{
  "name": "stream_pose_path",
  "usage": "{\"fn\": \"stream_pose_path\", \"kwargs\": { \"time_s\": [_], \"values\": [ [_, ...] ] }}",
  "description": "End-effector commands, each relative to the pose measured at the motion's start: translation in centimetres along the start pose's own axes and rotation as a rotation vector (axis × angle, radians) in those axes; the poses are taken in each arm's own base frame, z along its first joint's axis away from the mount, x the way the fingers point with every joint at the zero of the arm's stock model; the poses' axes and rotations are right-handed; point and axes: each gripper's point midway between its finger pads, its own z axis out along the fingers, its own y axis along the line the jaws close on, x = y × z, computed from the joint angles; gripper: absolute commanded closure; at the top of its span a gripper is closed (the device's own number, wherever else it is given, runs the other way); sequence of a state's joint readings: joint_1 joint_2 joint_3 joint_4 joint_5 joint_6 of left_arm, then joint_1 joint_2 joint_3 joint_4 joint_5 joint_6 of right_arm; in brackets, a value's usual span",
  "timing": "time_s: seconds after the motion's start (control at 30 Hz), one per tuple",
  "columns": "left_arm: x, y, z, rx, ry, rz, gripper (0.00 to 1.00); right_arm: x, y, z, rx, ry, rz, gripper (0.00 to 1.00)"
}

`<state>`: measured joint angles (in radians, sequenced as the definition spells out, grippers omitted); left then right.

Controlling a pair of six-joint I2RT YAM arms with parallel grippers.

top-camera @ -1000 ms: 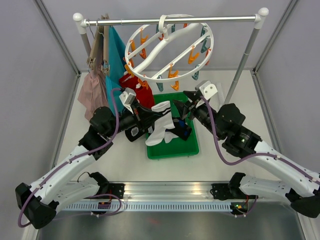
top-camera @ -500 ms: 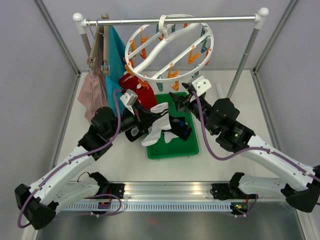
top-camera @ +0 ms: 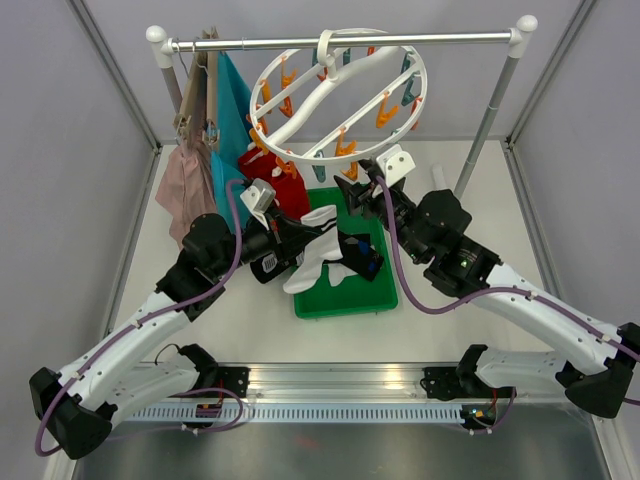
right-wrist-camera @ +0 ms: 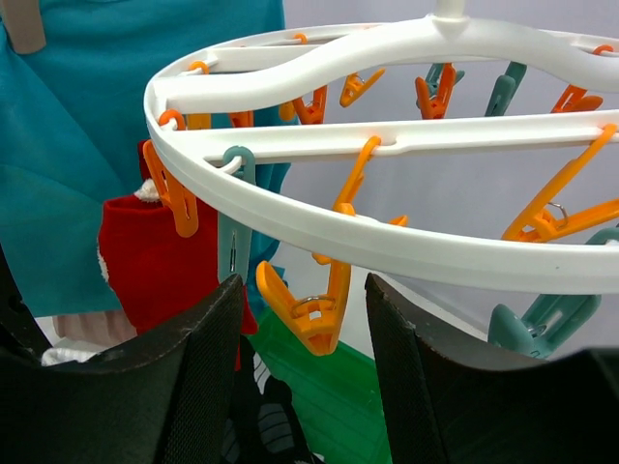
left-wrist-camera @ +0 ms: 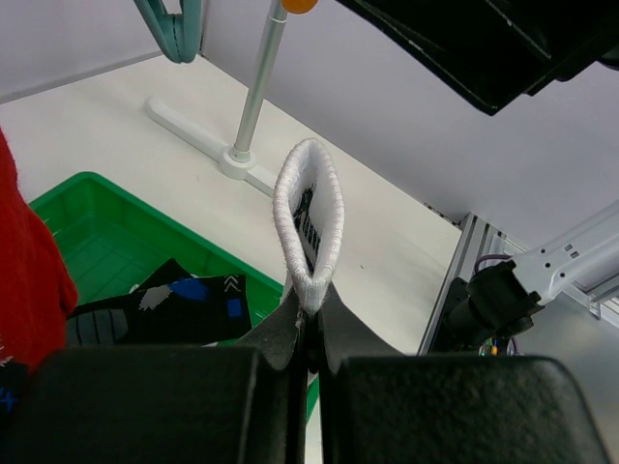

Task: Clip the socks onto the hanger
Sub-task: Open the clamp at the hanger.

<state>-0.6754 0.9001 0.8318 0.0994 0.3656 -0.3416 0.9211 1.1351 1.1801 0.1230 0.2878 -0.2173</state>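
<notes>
A white table (top-camera: 250,320) stands between pale grey walls, and a metal rod (top-camera: 440,40) runs across its far side on two posts. The round clip hanger (top-camera: 308,107) hangs from the rod by its top hook. Its white ring is tilted, with the left edge lower and nearer to the arms and the right edge higher. Orange and teal clips point down from the ring and its crossbars. A red sock (top-camera: 272,180) hangs behind the low left edge and slants down to the right. At the left end of the rod hang a teal cloth (top-camera: 235,105) and a pink garment (top-camera: 185,190).

Below the ring a green tray (top-camera: 345,295) lies on the table, and dark socks (top-camera: 362,258) with blue and white marks lie in it.

The left tool (left-wrist-camera: 309,329) is pressed together on a white sock (left-wrist-camera: 309,227), above the left part of the tray. In the left wrist view the ribbed cuff stands up out of the fingers as a narrow loop. From above, the long axis of this sock goes from far right to near left, and its lower end hangs over the left edge of the tray.

The right tool (right-wrist-camera: 302,290) is spread and raised just under the near edge of the ring. One orange clip (right-wrist-camera: 319,309) hangs between its two fingers; I cannot tell if it touches them.
</notes>
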Motion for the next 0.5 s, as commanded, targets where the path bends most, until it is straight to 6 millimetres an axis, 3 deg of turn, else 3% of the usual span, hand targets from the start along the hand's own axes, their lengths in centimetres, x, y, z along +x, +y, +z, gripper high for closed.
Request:
{"fn": "stream_pose_path", "kwargs": {
  "time_s": [0.0, 0.07, 0.3, 0.47],
  "values": [
    [-1.1, -0.1, -0.3, -0.002, -0.043, 0.035, 0.98, -3.7, -0.6, 0.2, 0.021, -0.1, 0.02, 0.41],
    [-1.2, -0.1, -0.2, 0.003, -0.05, 0.038, 0.98, -3.6, -0.6, 0.3, 0.022, -0.095, 0.026, 0.47],
    [-2.7, -0.3, 0.3, -0.019, -0.131, 0.153, 0.98, -3.1, -0.4, 0.7, 0.025, -0.058, 0.076, 0.82],
    [-2.7, -0.2, 1.5, -0.068, -0.144, 0.234, 0.98, -2.6, -0.2, 0.8, 0.027, -0.024, 0.118, 0.95]
  ]
}}
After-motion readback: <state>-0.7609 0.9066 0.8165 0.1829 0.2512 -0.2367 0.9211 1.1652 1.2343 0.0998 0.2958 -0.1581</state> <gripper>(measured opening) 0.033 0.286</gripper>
